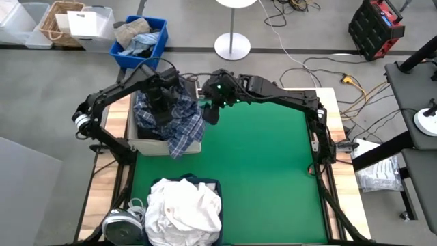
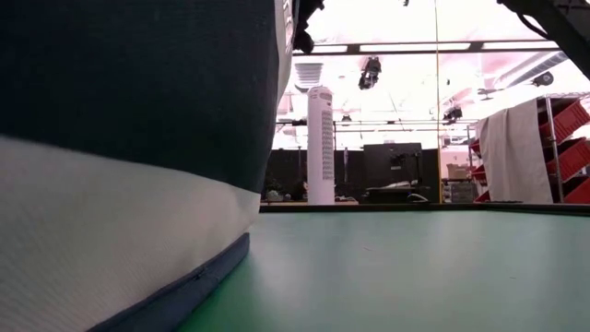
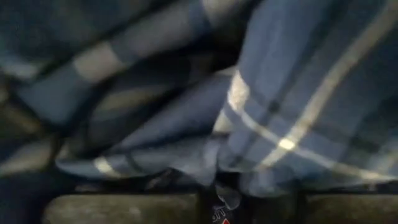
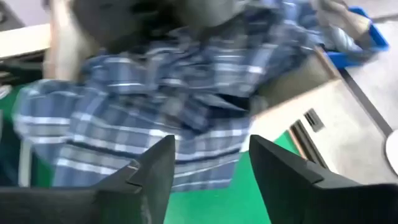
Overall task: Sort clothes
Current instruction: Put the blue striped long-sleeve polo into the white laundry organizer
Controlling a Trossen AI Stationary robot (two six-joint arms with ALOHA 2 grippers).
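Plaid shirt [image 1: 179,126] heaped in the box [image 1: 140,145] at the desk's far-left, spilling over its rim. Left tool [image 1: 164,102] buried in it, grip unreadable. Right tool [image 4: 208,171] alongside, fingers apart, likely to assist.

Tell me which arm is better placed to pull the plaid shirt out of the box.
Probably the left. The left gripper is down in the plaid shirt over the box. The right gripper, fingers open, sits beside the box over the green mat.
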